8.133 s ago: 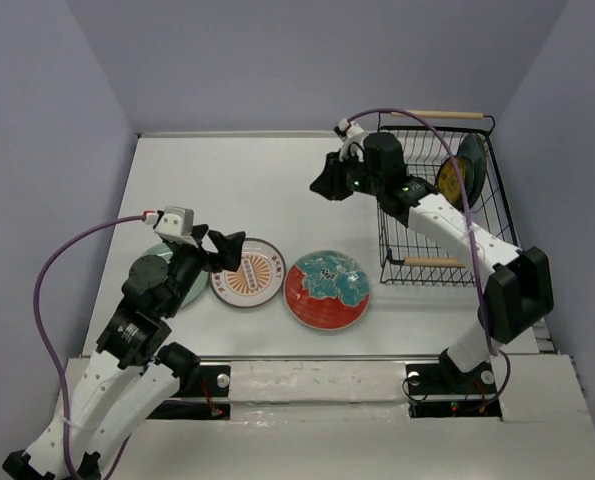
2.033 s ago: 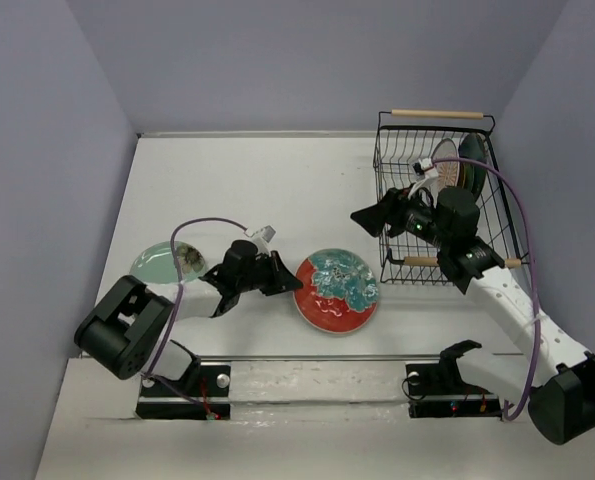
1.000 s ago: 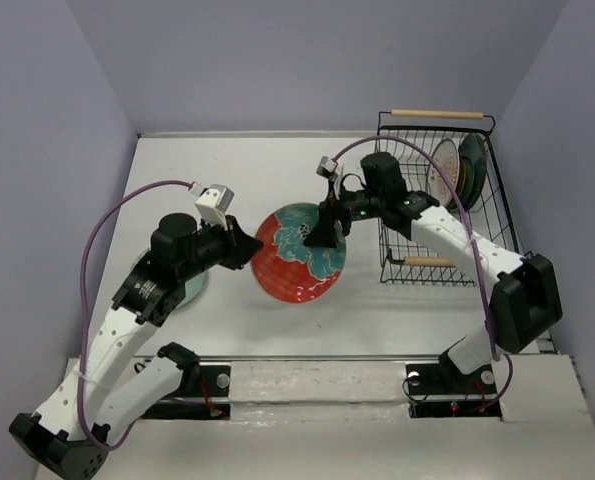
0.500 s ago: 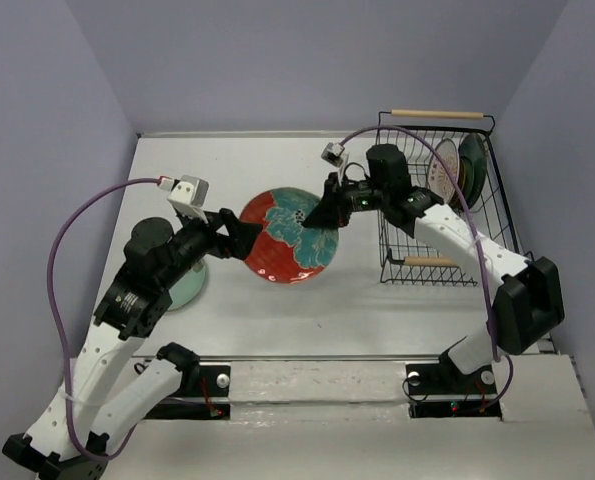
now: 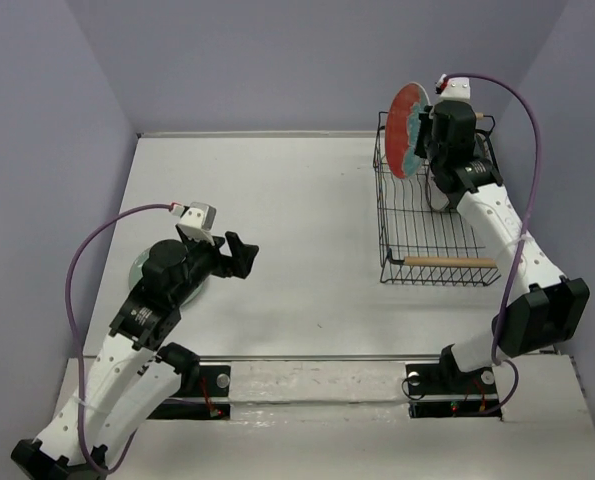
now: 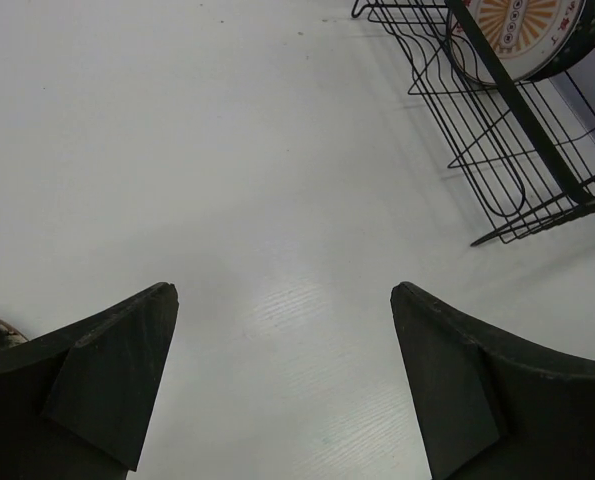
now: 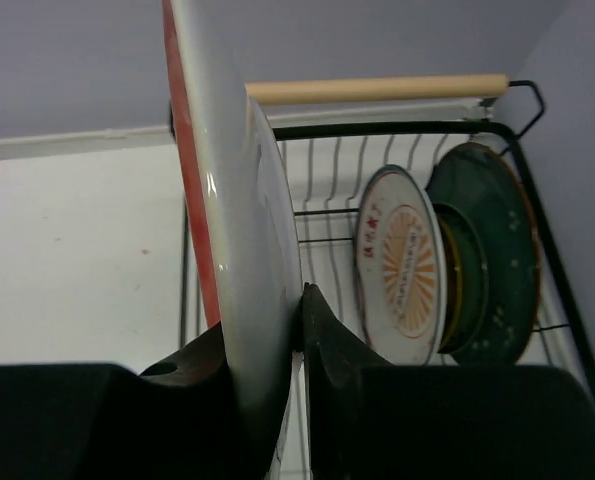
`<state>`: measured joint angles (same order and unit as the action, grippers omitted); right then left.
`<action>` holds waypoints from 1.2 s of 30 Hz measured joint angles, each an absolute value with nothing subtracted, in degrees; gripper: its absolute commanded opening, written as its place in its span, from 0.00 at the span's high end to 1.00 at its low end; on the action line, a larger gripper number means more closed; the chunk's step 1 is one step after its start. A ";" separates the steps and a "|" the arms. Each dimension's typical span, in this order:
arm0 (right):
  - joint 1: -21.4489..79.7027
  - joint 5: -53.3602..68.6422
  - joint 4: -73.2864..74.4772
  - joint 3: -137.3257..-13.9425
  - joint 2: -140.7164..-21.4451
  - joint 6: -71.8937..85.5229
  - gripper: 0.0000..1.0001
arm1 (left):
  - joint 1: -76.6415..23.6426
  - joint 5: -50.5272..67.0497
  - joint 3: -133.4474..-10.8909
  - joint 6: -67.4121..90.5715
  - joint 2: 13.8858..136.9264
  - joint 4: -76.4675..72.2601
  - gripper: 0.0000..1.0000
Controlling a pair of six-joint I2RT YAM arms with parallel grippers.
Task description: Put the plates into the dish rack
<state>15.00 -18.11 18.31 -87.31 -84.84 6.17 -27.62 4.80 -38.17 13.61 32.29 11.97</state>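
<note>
Your right gripper is clamped on the lower rim of the large red plate, one finger on each face. That grip stands the plate on edge, which is how it must meet the wire slots. It hangs above the far left corner of the dish rack, close to the far wooden handle, not yet down between the dividers. Its red face looks left, out over the table, and its pale underside faces the white plate with the orange centre and the dark teal plate, both already racked. Being round it has no long axis, but its plane stands near upright, roughly parallel to those two. Your left gripper is spread wide and empty, held high near the pale mint plate, probably its next pick.
</note>
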 measured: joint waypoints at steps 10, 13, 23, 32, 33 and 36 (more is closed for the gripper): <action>13.28 -32.84 18.72 -84.53 -85.36 -4.58 0.93 | -27.81 5.93 -38.04 13.37 32.27 10.41 0.01; 12.27 -33.61 18.33 -84.42 -86.30 -5.58 0.93 | -28.14 5.91 -38.04 13.32 31.86 10.24 0.01; 8.38 -31.03 15.79 -80.62 -92.75 -5.78 0.93 | -28.42 5.91 -38.04 13.28 32.08 9.96 0.01; 8.32 -28.69 14.92 -79.61 -95.83 -5.10 0.93 | -28.42 5.91 -38.04 13.06 32.58 9.87 0.01; 8.32 -28.62 14.76 -79.61 -96.07 -5.06 0.93 | -28.42 5.91 -38.04 13.06 32.58 9.87 0.01; 8.32 -28.60 13.69 -79.61 -97.36 -4.93 0.93 | -28.42 5.91 -38.04 13.02 32.64 9.80 0.01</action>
<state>8.32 -28.60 13.69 -79.61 -97.36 -4.93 -28.42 5.91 -38.04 13.02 32.64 9.80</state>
